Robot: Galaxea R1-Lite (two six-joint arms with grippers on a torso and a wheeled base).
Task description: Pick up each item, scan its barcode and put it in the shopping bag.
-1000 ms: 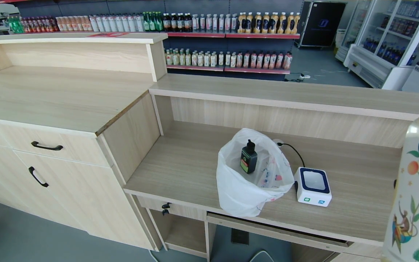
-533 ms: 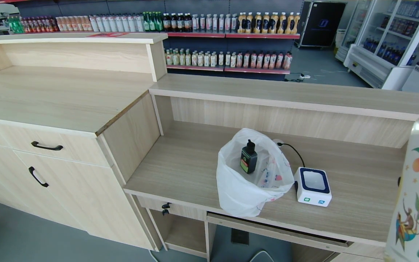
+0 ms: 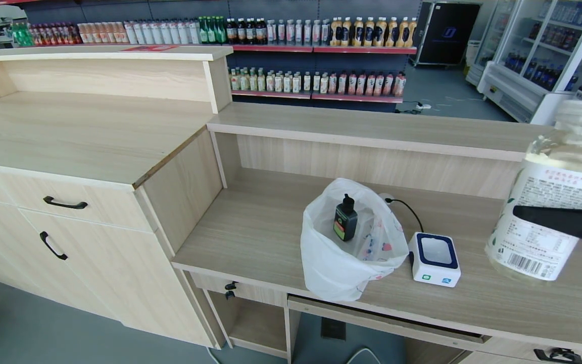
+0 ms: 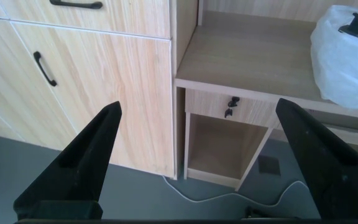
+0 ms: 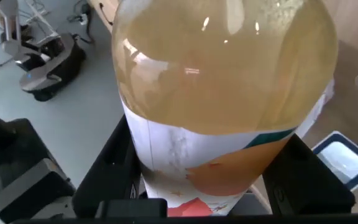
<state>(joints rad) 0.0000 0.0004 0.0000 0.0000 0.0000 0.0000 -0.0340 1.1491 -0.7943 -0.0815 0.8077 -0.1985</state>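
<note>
My right gripper (image 3: 569, 222) is shut on a clear bottle (image 3: 553, 202) of pale yellow drink with a white label, holding it above the desk to the right of the white barcode scanner (image 3: 435, 259); its barcode faces the head camera. From the right wrist the bottle (image 5: 229, 106) sits between the black fingers (image 5: 114, 162), with the scanner (image 5: 344, 158) beyond. The white shopping bag (image 3: 344, 242) stands left of the scanner, with a black pump bottle (image 3: 345, 219) inside. My left gripper (image 4: 197, 162) is held open, in front of the cabinet doors, with the bag (image 4: 347, 53) farther off.
The wooden checkout desk (image 3: 250, 227) has a raised back ledge (image 3: 372, 126) and a taller counter (image 3: 68, 136) to the left. A black cable (image 3: 407, 210) runs from the scanner to the back. Store shelves of drinks (image 3: 316, 81) stand behind.
The right gripper has swung the bottle left and away from the camera, turning it so the text side and barcode show instead of the leaf pattern. Bag and scanner have not moved.
</note>
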